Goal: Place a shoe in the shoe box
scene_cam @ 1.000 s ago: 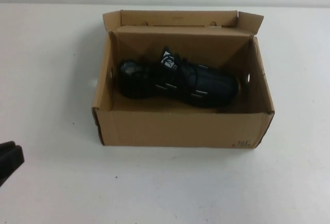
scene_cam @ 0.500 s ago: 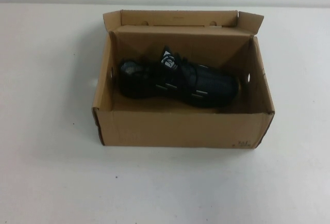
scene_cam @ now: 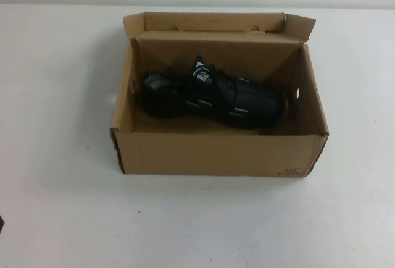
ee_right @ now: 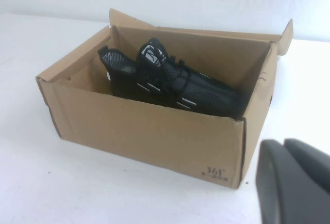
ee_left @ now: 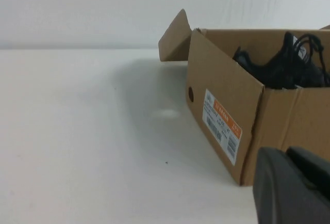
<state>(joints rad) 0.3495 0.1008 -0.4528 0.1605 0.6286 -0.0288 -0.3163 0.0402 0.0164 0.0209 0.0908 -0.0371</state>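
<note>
"361°" is printed on the near wall of the shoe box (scene_cam: 216, 152), and a white-and-orange label is stuck on its left end. The box stands open on the white counter (scene_cam: 62, 95), lid flap raised at the far side. Inside, the shoe (scene_cam: 213, 98) is laid lengthwise, heel left, toe right. The left gripper (ee_left: 294, 188) and right gripper (ee_right: 296, 182) are held near the box; their fingers are closed.
</note>
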